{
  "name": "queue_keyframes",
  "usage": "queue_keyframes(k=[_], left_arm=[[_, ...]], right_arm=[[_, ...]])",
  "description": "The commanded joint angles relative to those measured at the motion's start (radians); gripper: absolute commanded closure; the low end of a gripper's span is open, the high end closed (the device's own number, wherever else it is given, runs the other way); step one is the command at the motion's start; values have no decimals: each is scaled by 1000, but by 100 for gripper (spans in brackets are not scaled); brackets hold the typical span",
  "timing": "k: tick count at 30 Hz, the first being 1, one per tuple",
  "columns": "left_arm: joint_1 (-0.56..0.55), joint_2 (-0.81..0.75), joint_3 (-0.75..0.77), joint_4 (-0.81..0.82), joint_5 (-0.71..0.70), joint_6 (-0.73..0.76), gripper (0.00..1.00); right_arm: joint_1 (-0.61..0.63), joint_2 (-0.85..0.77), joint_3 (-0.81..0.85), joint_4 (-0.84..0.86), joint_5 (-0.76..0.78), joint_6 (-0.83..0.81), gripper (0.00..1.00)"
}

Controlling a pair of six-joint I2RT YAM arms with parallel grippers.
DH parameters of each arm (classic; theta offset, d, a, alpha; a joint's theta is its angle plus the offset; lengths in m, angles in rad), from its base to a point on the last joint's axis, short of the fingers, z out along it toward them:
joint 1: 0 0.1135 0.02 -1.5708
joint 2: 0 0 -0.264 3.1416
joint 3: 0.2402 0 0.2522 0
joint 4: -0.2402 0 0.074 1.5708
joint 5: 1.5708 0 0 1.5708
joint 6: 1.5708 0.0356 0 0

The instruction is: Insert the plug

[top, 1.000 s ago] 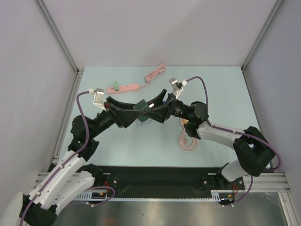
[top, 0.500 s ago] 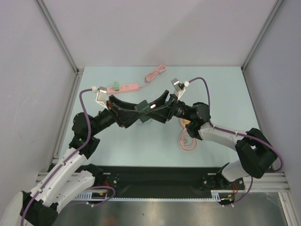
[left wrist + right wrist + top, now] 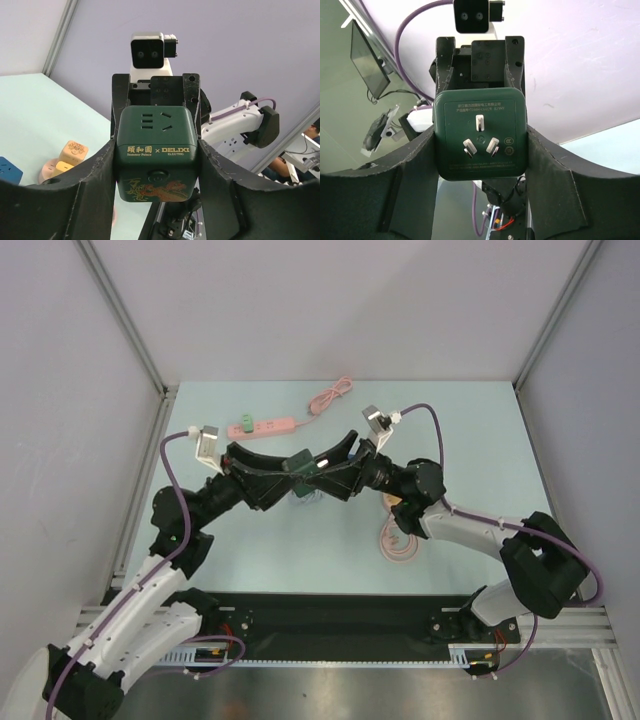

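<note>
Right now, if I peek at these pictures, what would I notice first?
The dark green plug cube, held in the air above the middle of the table, with the left claw and the right claw pinching it from opposite sides. Behind them, a pink power strip lies near the table's far edge.

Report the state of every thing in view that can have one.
green cube adapter, held above the table between both grippers, prongs bare, not plugged in
left gripper, shut on the green cube adapter
right gripper, shut on the green cube adapter
pink power strip, lying flat on the table, apart from the adapter
pink cable, coiled on the table
</note>
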Motion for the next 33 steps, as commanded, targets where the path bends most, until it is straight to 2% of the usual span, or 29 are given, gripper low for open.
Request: queue_keyframes(k=[1,2,3,4,5,6,10,11,13,16,17,19,20,23,27,29,32,33], left_arm=[[-9,19,24,49,21,-43,100],[-9,24,35,-7,18,-31,100],[-9,22,73,-57,12,15,100],[-7,16,101,-122,-20,54,100],[-6,5,133,-279,-47,100,100],[-1,1,202,-361,-86,182,100],[20,14,351,-700,-250,315,100],[25,22,379,-742,-276,336,100],[31,65,455,-830,-349,396,100],[59,206,602,-1093,-515,503,100],[74,247,639,-1138,-540,534,100],[131,360,724,-1201,-572,603,100],[158,393,747,-1247,-571,615,100],[269,523,828,-1289,-566,652,100],[402,721,981,-1332,-555,706,100],[424,857,1043,-1359,-552,724,100],[454,993,1182,-1407,-548,744,100],[470,1083,1259,-1421,-540,747,100]], right_arm=[[16,21,54,265,30,31,88],[11,20,51,263,37,40,68],[4,17,44,263,41,49,54],[-16,12,28,263,42,55,29],[-29,6,16,263,39,60,5],[-39,1,2,262,36,61,0],[-102,-57,-94,236,41,60,0],[-115,-64,-111,215,30,60,0],[-151,-78,-124,103,22,52,0],[-188,-127,-115,-127,10,45,0],[-196,-156,-101,-283,5,25,0],[-201,-196,-50,-461,13,-100,0],[-199,-215,-29,-667,33,-150,0],[-182,-296,16,-899,114,-313,0],[-184,-364,8,-1016,153,-385,0],[-185,-376,14,-1086,156,-409,0],[-190,-381,14,-1141,136,-426,0],[-191,-381,16,-1154,131,-431,0]])
